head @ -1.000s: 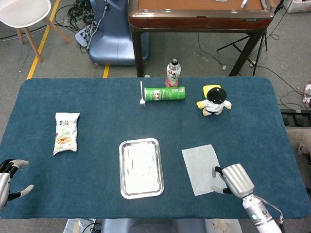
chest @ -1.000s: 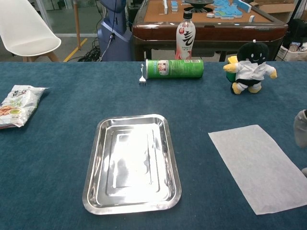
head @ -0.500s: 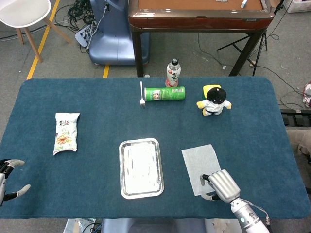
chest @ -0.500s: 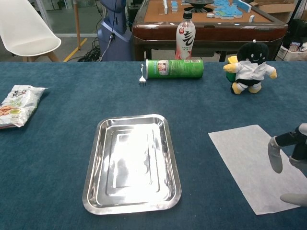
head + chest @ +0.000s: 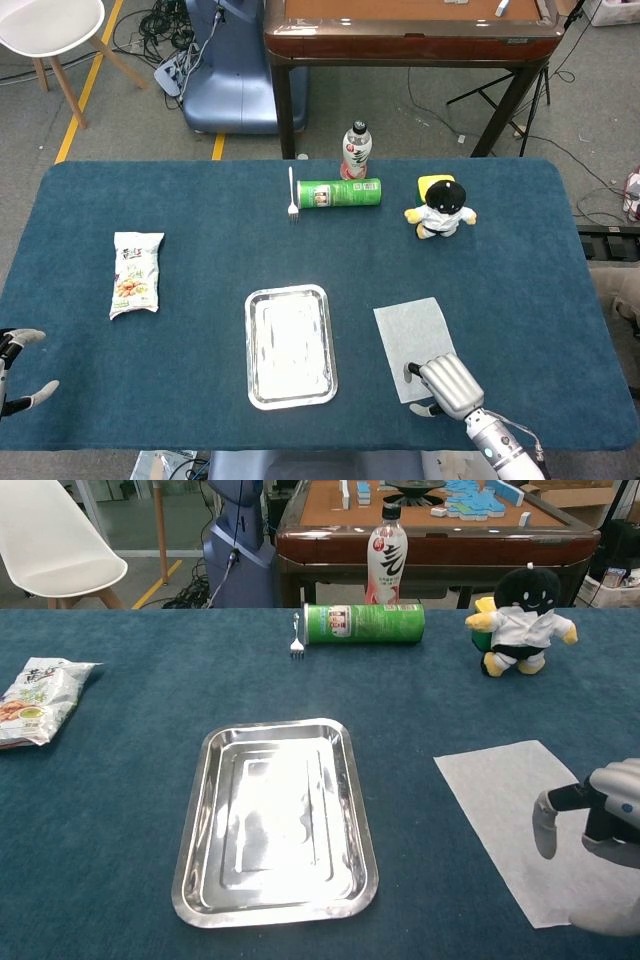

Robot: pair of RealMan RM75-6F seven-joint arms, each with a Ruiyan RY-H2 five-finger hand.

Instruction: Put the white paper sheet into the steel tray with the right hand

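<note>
The white paper sheet (image 5: 412,337) (image 5: 528,819) lies flat on the blue table, to the right of the steel tray (image 5: 290,346) (image 5: 276,820). The tray holds nothing. My right hand (image 5: 443,385) (image 5: 600,832) hovers over the sheet's near right corner, fingers apart and pointing left, holding nothing. Whether it touches the paper I cannot tell. My left hand (image 5: 14,365) shows only in the head view, at the table's near left edge, fingers spread and empty.
A snack bag (image 5: 136,274) (image 5: 36,698) lies at the left. Along the far side are a fork (image 5: 292,194), a green can on its side (image 5: 340,193) (image 5: 363,623), a bottle (image 5: 356,149) and a plush toy (image 5: 441,209) (image 5: 522,619).
My right hand has moved left along the near edge, from beside the sheet to over its near right corner. The left hand has slipped slightly further out of the head view.
</note>
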